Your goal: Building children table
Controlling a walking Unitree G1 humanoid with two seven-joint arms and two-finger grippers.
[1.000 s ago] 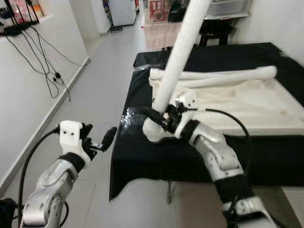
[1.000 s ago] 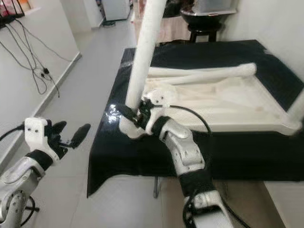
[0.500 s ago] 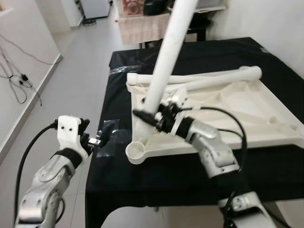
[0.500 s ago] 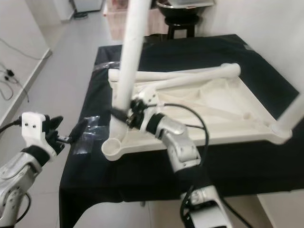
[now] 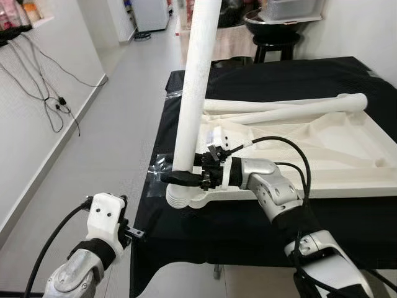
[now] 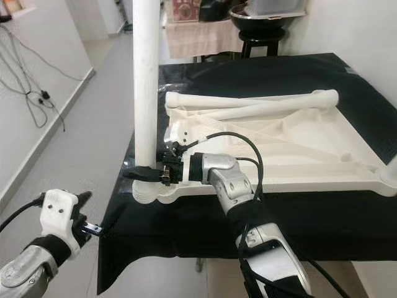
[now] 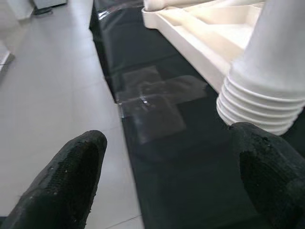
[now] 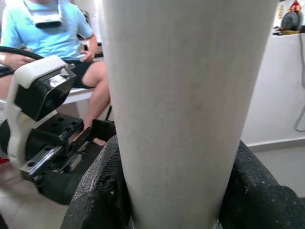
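Note:
A white table top (image 5: 322,149) lies upside down on a black-covered table (image 5: 267,77). One long white leg (image 5: 193,93) is held upright with its ribbed lower end just left of the corner socket (image 5: 181,196) at the near left corner. My right gripper (image 5: 180,177) is shut on the leg just above its ribbed end, and its fingers (image 8: 102,191) hug the leg (image 8: 186,95) on both sides. Low by the table's left edge, my left gripper (image 5: 134,233) is open, with its fingers (image 7: 71,181) wide apart and the leg's ribbed end ahead of them.
Two more white legs (image 5: 282,108) lie across the far side of the table top. Grey floor (image 5: 105,124) runs along the left, with a white wall and hanging cables (image 5: 53,93). A seated person in a light blue shirt (image 8: 43,28) is behind my left arm.
The leg has swung from tilted to upright, its base now just left of the corner socket. My left arm has dropped lower beside the table. The camera view has shifted.

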